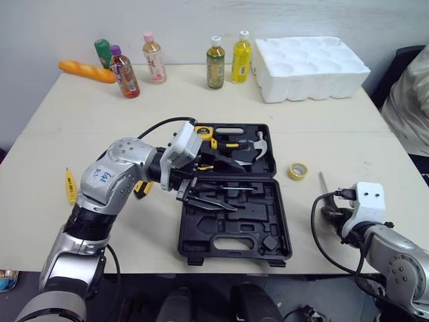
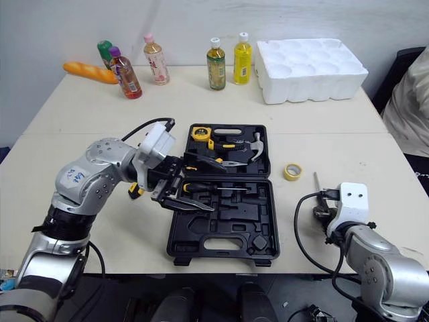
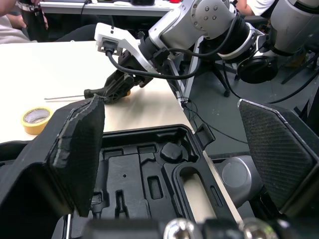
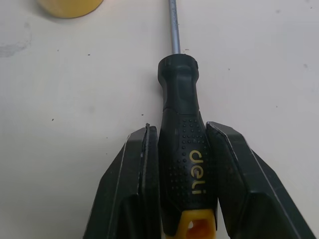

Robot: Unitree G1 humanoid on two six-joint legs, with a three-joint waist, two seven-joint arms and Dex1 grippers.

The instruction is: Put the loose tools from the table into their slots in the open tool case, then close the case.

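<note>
The black tool case (image 1: 268, 245) lies open in the middle of the table. Its lid holds a hammer (image 1: 257, 143), a tape measure (image 1: 204, 132) and pliers. My left gripper (image 1: 224, 182) hovers open over the case near the hinge, with nothing between its fingers (image 3: 79, 149). To the right of the case, my right gripper (image 1: 332, 215) rests on the table, shut on the black and yellow handle of a screwdriver (image 4: 184, 144). The screwdriver's shaft (image 1: 322, 182) points toward a yellow tape roll (image 1: 298, 171). A yellow tester pen (image 1: 70, 186) lies at the left, and a yellow and black tool (image 1: 142, 189) lies under my left arm.
Several drink bottles (image 1: 215, 63), a bread loaf (image 1: 86, 71) and a white foam tray (image 1: 308, 67) stand along the table's far side. A person sits off the right edge (image 1: 410, 100).
</note>
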